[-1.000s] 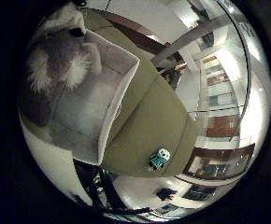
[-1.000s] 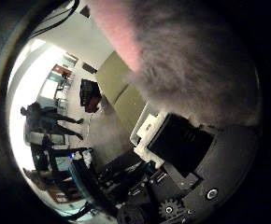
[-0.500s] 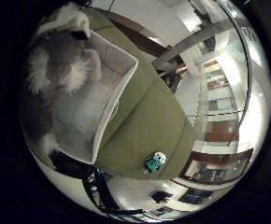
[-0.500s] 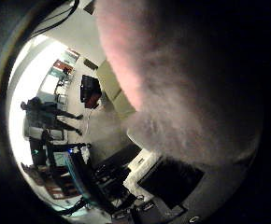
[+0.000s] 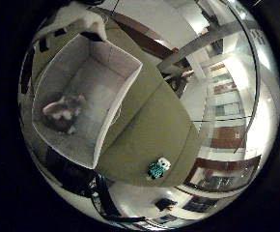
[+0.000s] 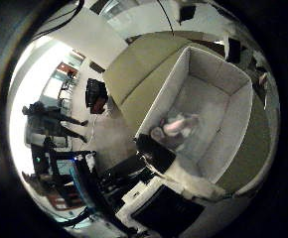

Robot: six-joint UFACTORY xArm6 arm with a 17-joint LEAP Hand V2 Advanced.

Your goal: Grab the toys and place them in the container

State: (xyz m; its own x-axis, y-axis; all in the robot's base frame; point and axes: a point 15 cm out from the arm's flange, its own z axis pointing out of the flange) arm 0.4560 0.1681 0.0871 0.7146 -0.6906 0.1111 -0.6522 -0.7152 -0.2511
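Plush toy (image 5: 60, 112) inside the white container (image 5: 125, 67).
Teal toy (image 5: 157, 168) on the olive worktop (image 5: 149, 125); robot hand (image 5: 77, 17) empty.

The plush toy (image 5: 60, 112), earlier close against the palm, now apparently lies inside the container (image 5: 123, 63).

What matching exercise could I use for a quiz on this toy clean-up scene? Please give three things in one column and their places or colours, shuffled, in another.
Things:
1. plush toy
2. teal toy
3. container

Places or colours:
a. stands on the olive-green table near its edge
b. white box, open at the top, on the table
c. lies on the container's floor

Pairs: 1-c, 2-a, 3-b
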